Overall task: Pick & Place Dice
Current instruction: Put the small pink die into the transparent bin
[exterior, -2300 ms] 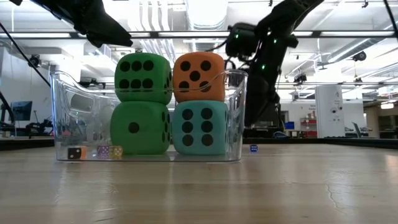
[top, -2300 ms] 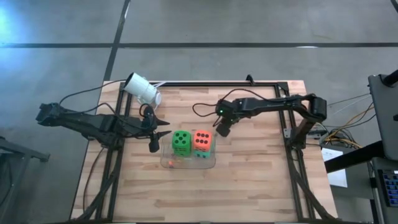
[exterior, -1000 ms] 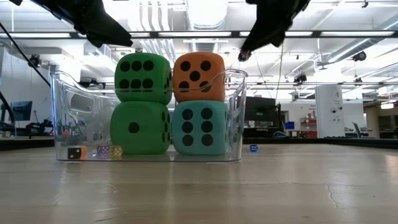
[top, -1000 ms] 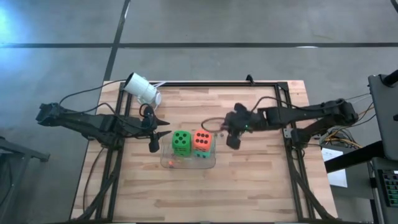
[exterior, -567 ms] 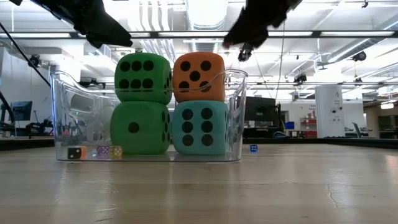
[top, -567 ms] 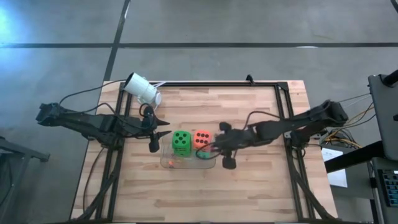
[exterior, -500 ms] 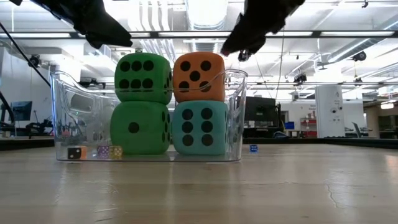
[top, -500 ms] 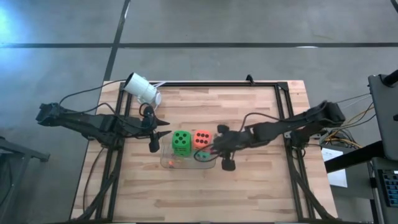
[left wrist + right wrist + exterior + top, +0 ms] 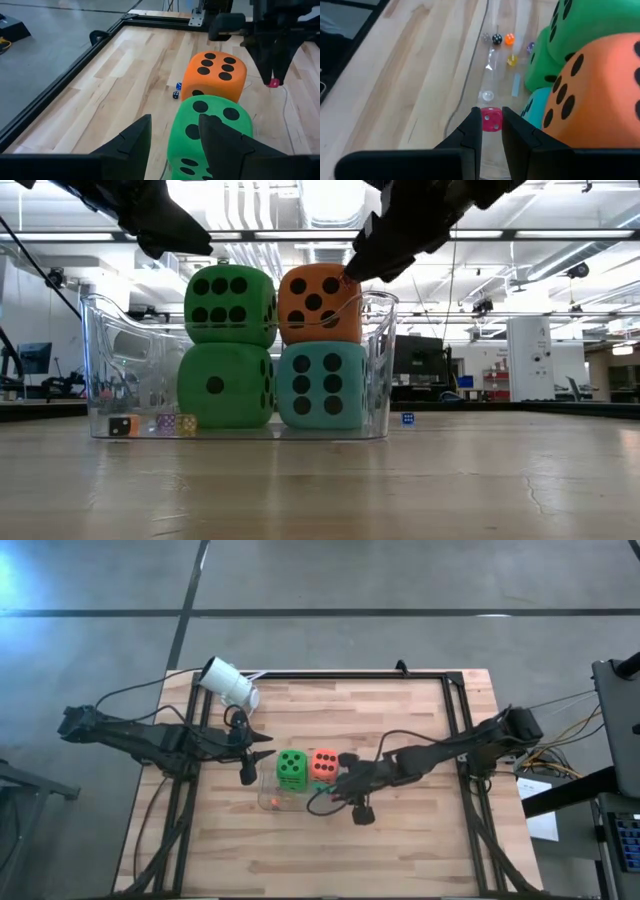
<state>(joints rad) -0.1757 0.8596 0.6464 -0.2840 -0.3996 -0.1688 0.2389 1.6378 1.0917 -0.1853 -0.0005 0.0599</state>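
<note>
Right hand [image 9: 491, 122] pinching small pink die [image 9: 492, 120] over clear bin [image 9: 385, 360], left hand [image 9: 172, 140] parted, idle

No words, brand marks or numerals were legible anywhere; nothing to read on the table [image 9: 400, 840], the bin [image 9: 380, 370] or the room behind. Only pip faces showed: the orange die [image 9: 214, 75] had six up.

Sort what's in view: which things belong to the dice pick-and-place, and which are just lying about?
Job in hand: right gripper, shut on a small pink die; clear bin; four large dice stacked in it; small dice on its floor.

Lying about: white camera; left gripper, open, waiting beside the bin; small blue dice on the table.
</note>
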